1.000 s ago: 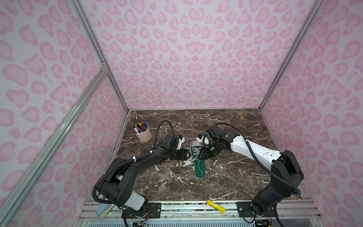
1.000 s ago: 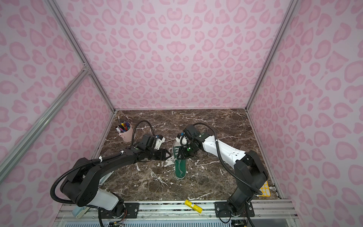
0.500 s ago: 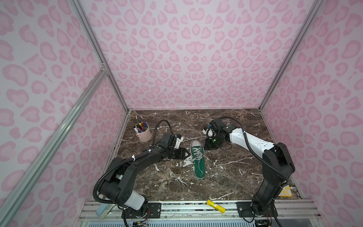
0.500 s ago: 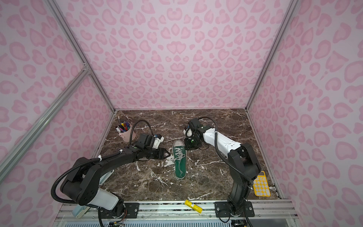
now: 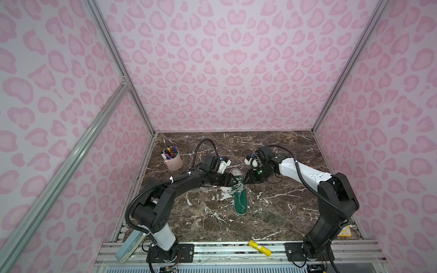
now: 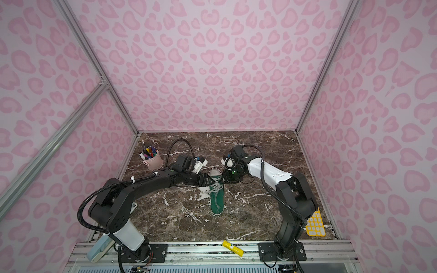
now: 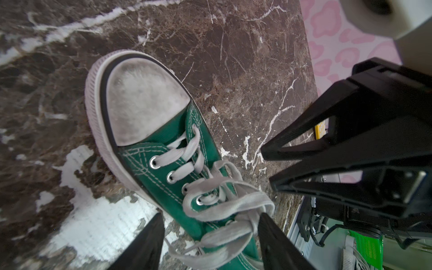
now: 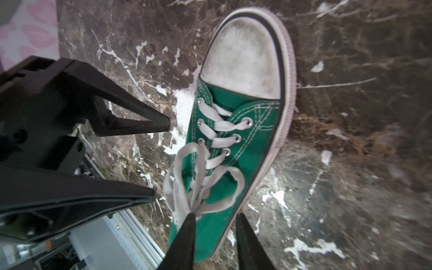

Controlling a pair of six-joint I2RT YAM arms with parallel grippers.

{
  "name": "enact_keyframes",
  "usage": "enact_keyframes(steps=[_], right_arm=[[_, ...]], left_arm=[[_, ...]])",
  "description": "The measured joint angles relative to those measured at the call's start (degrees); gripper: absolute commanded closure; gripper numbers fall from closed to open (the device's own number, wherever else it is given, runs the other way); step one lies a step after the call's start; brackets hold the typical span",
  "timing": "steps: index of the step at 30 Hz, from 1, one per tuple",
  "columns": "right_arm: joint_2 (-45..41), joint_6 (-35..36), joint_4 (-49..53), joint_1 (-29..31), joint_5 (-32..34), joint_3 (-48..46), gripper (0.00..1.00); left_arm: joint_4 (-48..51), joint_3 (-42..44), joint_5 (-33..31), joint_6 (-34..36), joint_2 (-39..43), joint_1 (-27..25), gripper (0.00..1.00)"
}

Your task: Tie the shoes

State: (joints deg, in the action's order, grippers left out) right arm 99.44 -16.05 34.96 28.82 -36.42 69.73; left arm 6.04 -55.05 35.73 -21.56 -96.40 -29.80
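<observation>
The green shoe lies mid-table, white toe cap toward the back wall. Its off-white laces lie in loose loops over the tongue. My left gripper comes in from the left and stands open, its black fingers astride the lace loops without pinching them. From the right, my right gripper is open too. Its fingertips hover just right of the shoe, clear of the laces.
A pink cup of pens stands at the back left. A yellow tube lies on the front rail and a yellow keypad at the front right. A pale blue object leans at the front left. Pink walls close three sides.
The right gripper drew back from the shoe toward the back right, then returned to its right side. The left arm moved right, over the shoe.
</observation>
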Motion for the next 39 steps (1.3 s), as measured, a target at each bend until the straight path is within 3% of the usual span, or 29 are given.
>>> enact_keyframes(steps=[4,9,14,22,39], right_arm=[[1.2,-1.0,-3.0,1.6,-2.6,0.7,0.59],[3.6,-1.4,-3.9,2.8,-3.9,1.4,0.62],[4.0,-1.3,-3.8,3.1,-3.7,1.6,0.84],[1.7,-1.6,-5.3,3.3,-4.7,-1.0,0.98],[-3.7,-3.3,-12.3,3.0,-9.1,-8.1,0.99]], left_arm=[[-0.6,1.7,0.0,-1.1,1.2,0.5,0.33],[-1.0,3.8,-0.2,-2.4,2.7,1.5,0.34],[-1.5,5.1,-0.2,-3.5,3.9,1.7,0.33],[-2.7,6.5,0.9,-5.2,4.0,1.9,0.34],[-10.5,7.3,7.3,-8.8,1.4,1.7,0.35]])
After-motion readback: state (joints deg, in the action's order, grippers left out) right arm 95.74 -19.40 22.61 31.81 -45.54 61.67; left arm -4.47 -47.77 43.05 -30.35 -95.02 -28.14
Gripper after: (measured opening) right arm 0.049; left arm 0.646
